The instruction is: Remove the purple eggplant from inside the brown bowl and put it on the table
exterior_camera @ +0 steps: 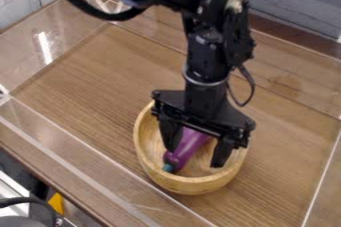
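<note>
The purple eggplant [188, 146] lies slanted inside the brown bowl [150, 127], its teal stem end [170, 166] toward the near rim. My gripper [200, 143] hangs straight down into the bowl, open, with one black finger [168, 137] on the eggplant's left and the other [234, 149] on its right. The fingers straddle the eggplant's upper half and hide part of it. I cannot tell whether they touch it. The bowl rests on the wooden table [107, 77].
Low clear acrylic walls [54, 32] border the table on the left, back and front. A small clear stand [107, 4] sits at the back left. The black arm [213, 32] rises above the bowl. Bare wood lies left of the bowl.
</note>
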{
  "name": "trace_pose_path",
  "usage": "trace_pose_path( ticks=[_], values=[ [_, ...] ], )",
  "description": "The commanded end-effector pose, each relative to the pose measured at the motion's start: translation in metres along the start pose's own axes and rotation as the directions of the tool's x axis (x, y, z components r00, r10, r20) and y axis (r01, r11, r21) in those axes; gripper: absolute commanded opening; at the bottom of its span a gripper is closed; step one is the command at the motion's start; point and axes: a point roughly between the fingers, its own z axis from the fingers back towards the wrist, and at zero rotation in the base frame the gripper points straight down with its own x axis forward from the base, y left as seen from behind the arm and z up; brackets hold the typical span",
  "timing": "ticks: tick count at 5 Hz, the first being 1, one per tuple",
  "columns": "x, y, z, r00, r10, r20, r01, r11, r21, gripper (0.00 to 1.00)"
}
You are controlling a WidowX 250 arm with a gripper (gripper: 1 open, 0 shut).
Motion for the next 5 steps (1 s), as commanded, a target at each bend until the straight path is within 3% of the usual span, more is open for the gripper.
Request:
trace_pose_path(
  ticks=[1, 2, 4, 5],
  values=[
    [0.007, -0.001, 0.004, 0.998, 0.006, 0.069, -0.006, 1.0, -0.01, 1.0],
    [0.01, -0.001, 0.0, 0.996, 0.021, 0.082, -0.02, 1.0, -0.007, 1.0],
    [0.016, 0.0, -0.009, 0.994, -0.047, 0.102, 0.048, 0.999, 0.0, 1.0],
    [0.017, 0.003, -0.015, 0.994, 0.018, 0.11, -0.018, 1.0, 0.003, 1.0]
  ],
)
